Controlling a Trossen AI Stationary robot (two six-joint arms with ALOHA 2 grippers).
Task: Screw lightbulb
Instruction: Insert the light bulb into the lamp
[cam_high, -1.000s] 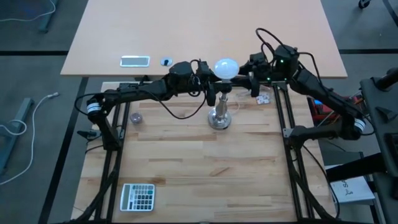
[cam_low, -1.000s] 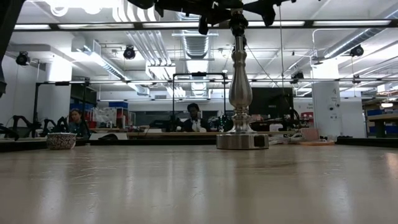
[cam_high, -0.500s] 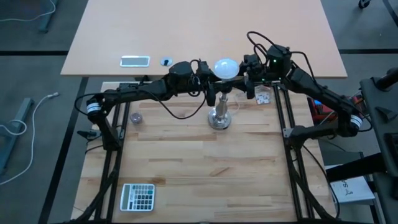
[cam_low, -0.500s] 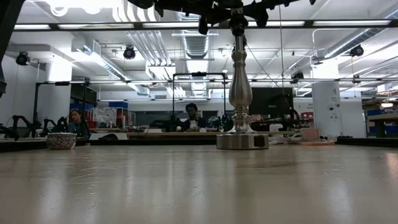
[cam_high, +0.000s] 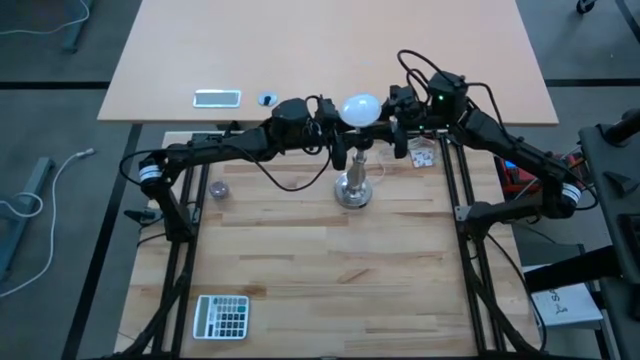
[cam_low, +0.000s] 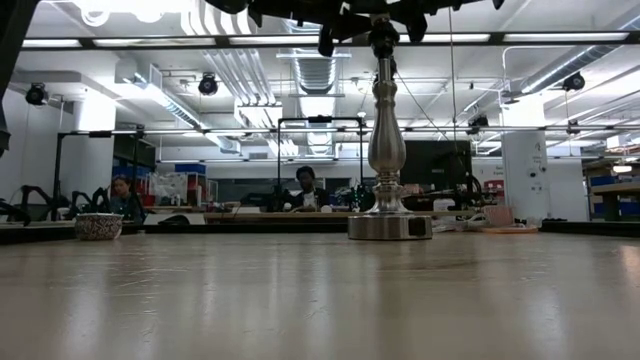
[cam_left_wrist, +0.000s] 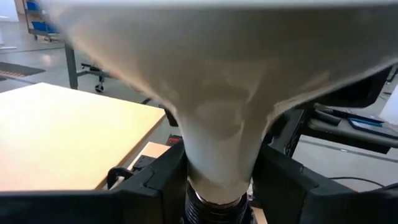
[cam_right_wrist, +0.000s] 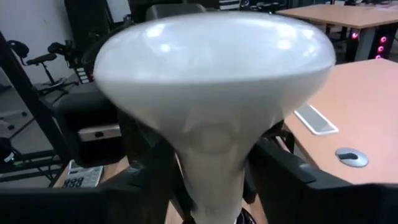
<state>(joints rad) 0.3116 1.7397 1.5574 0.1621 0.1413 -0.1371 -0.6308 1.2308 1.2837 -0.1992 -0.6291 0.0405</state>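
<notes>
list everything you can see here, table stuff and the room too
lightbulb: one, white, on top of the stand between both claws
stand: one, silver metal, round base on the wooden table, far middle
calculator: one, grey, near left corner of the wooden table
small bowl: one, patterned, left side of the table
small card: one, white with dark spots, under the right arm
flat device: one, pale grey, on the tan table behind
small round item: one, blue-grey, beside the flat device
people: two, seated far back in the room
left claw: one, dark, at the bulb's neck
right claw: one, dark, at the bulb's other side
</notes>
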